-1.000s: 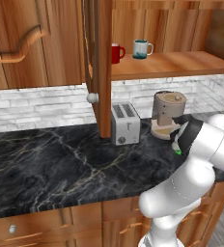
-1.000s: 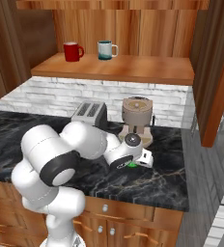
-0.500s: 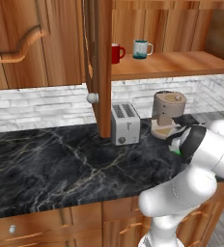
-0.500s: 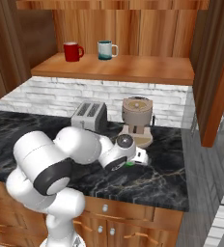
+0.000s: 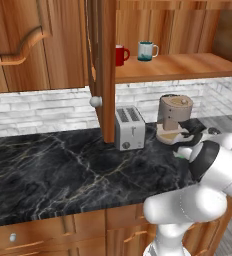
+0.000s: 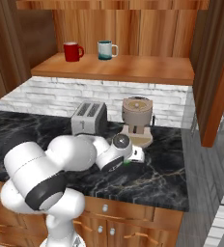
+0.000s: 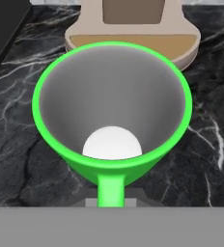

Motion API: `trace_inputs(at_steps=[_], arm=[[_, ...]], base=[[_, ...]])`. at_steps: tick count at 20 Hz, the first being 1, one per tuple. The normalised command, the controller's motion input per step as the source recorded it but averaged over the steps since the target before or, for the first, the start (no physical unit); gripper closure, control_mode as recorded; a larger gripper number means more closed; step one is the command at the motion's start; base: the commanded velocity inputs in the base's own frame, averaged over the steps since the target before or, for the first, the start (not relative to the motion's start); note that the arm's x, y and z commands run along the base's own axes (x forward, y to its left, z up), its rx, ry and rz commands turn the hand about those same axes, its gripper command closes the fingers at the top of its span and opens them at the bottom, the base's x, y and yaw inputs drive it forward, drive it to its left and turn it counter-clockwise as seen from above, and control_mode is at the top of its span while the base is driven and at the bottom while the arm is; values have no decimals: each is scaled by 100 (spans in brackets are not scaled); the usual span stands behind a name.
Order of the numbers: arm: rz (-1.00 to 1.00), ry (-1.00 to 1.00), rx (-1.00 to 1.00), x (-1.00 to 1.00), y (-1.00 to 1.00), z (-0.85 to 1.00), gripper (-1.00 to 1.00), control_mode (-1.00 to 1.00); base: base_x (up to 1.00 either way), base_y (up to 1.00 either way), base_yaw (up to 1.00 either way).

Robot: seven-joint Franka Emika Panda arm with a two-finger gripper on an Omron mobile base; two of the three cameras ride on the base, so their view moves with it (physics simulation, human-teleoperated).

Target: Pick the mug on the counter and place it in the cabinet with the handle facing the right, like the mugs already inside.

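The tool (image 6: 133, 155) is closed on the green loop handle (image 7: 111, 189) of the small bright green cylindrical mug (image 7: 112, 113), at the bottom centre of the hand view, looking down into the mug's grey inside. The white arm bends low over the black marble surface (image 5: 63, 170), forearm reaching toward the right of the left base view. The mug stands on the surface just in front of the beige coffee machine (image 6: 137, 120). Upper left in the right base view, the reddish-brown cabinet shelf (image 6: 133, 72) carries a glossy red mug (image 6: 73, 51) and a pale teal mug (image 6: 105, 49).
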Motion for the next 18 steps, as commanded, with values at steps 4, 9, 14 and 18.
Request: trace_inputs(at_steps=[4, 9, 14, 18], arm=[[6, 0, 0, -2, 0, 29, 100, -100], [6, 1, 0, -6, 0, 28, 100, -100], [6, 0, 1, -6, 1, 19, 100, -100], [6, -2, 2, -4, 2, 15, 100, -100]], base=[[0, 0, 0], [0, 0, 0], [0, 0, 0], [0, 0, 0]])
